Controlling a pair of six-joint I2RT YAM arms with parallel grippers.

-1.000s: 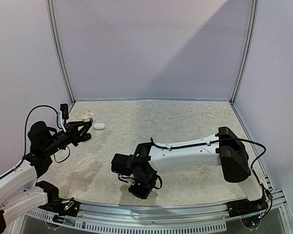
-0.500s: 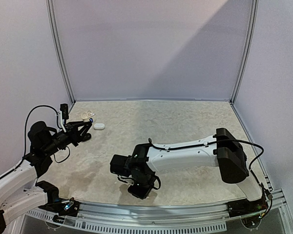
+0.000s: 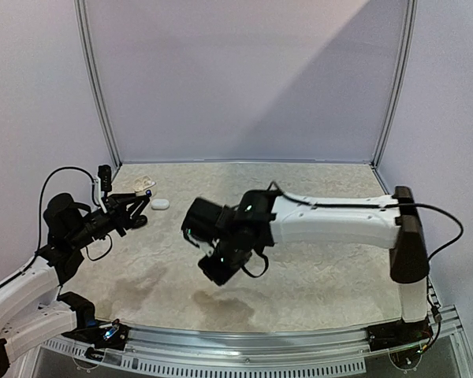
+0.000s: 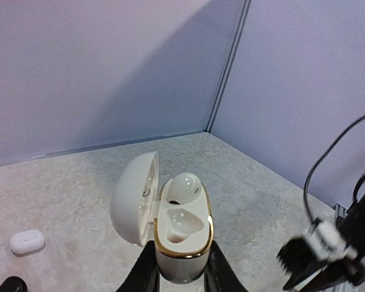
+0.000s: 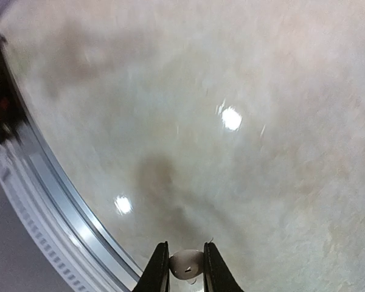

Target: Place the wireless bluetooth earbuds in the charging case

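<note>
My left gripper (image 4: 181, 263) is shut on the base of the open charging case (image 4: 181, 234), white with a gold rim, its lid (image 4: 134, 198) hinged to the left. One white earbud (image 4: 184, 186) sits in the far slot; the near slot (image 4: 181, 222) is empty. In the top view the case (image 3: 144, 187) is held at the far left. My right gripper (image 5: 187, 267) is shut on a small white earbud (image 5: 187, 263), raised above the table. From above, the right gripper (image 3: 214, 269) hangs mid-table, right of the case.
A small closed white case (image 3: 160, 204) lies on the table (image 3: 315, 276) just right of the left gripper, also seen as the white case (image 4: 27, 241) in the left wrist view. A black object (image 4: 11, 283) shows at that view's lower left corner. The table's metal front rail (image 5: 55, 201) passes below the right gripper.
The right arm rose from the table near the front and swung up and toward the left, its jaws closed on the earbud. The left arm and case stayed still.
</note>
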